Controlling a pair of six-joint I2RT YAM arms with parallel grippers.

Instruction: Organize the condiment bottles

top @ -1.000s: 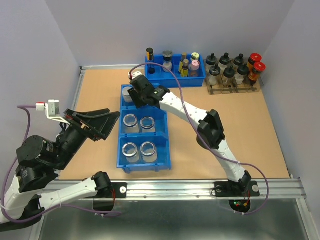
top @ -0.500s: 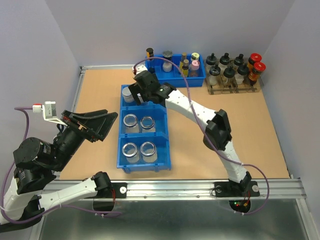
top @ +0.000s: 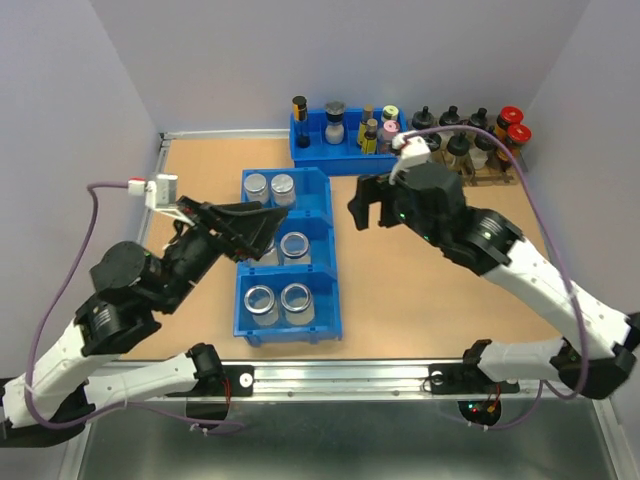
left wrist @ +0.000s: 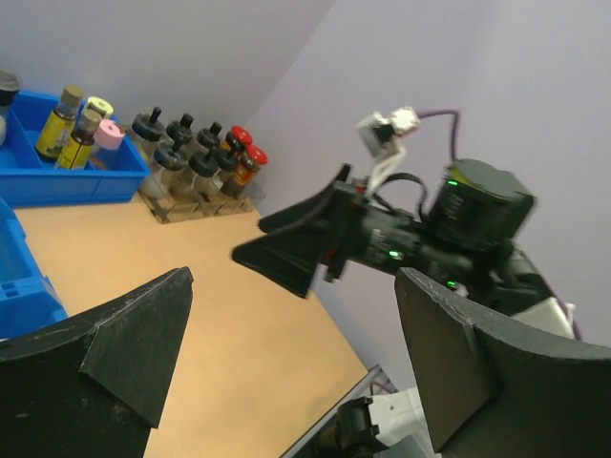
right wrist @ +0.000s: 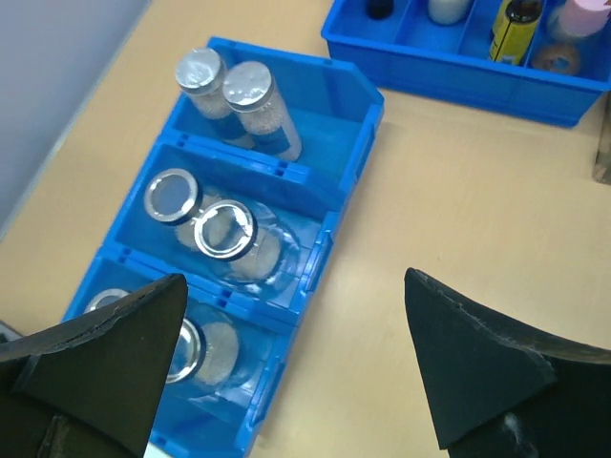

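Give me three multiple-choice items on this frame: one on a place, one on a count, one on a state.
1. Where do the lidded jars stand?
A. all the bin's compartments
B. only its near compartment
C. on the table

2. How many compartments has the bin?
A. two
B. three
C. five

3. How is the right gripper?
A. shut on a jar
B. shut, empty
C. open, empty

1 A: lids show in every compartment.
2 B: two dividers split it in three.
3 C: its fingers stand wide apart with nothing between them.
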